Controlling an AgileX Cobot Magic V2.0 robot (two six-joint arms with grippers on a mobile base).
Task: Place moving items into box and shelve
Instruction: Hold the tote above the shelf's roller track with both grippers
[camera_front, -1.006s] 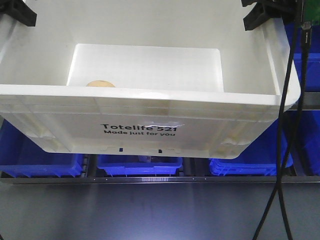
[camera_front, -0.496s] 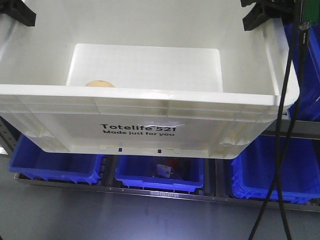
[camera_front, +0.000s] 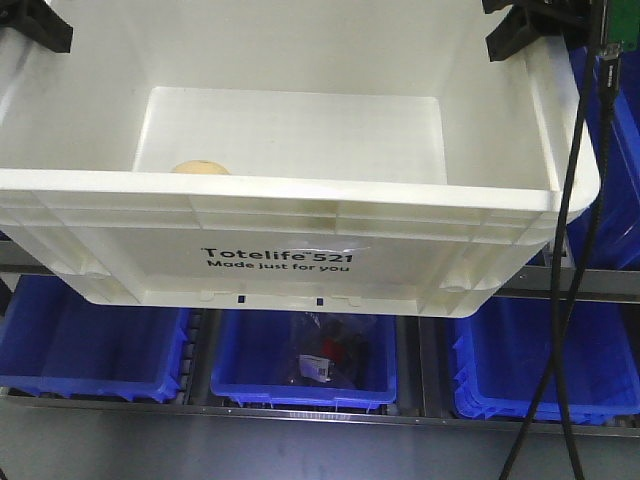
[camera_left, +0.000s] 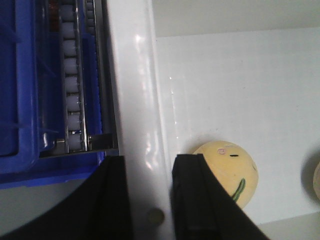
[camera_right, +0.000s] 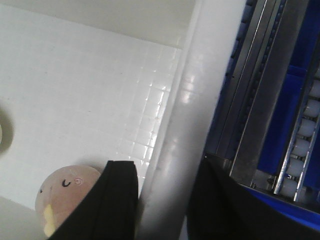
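Observation:
The box (camera_front: 300, 215), a large white crate printed "Totelife 521", fills the front view and hangs in the air between both arms. My left gripper (camera_front: 38, 26) is shut on its left rim; in the left wrist view the black fingers (camera_left: 192, 200) straddle that rim (camera_left: 142, 125). My right gripper (camera_front: 522, 28) is shut on the right rim (camera_right: 185, 115), one jaw on each side of it. Inside lie moving items: a cream one with a green ridge (camera_left: 235, 172), a tan one with a yellow ridge (camera_right: 62, 192), and a tan one behind the front wall (camera_front: 200, 167).
Blue plastic bins (camera_front: 90, 345) sit in a row on a metal shelf (camera_front: 300, 415) below the box; the middle bin (camera_front: 300, 380) holds a bagged item. Roller tracks (camera_left: 72, 90) run beside the box. A black cable (camera_front: 565, 300) hangs down at the right.
The box keeps its place in the front view with both grips unchanged. The blue bins and shelf rail under it have slid lower and grown larger, and the upper rail has slid lower too.

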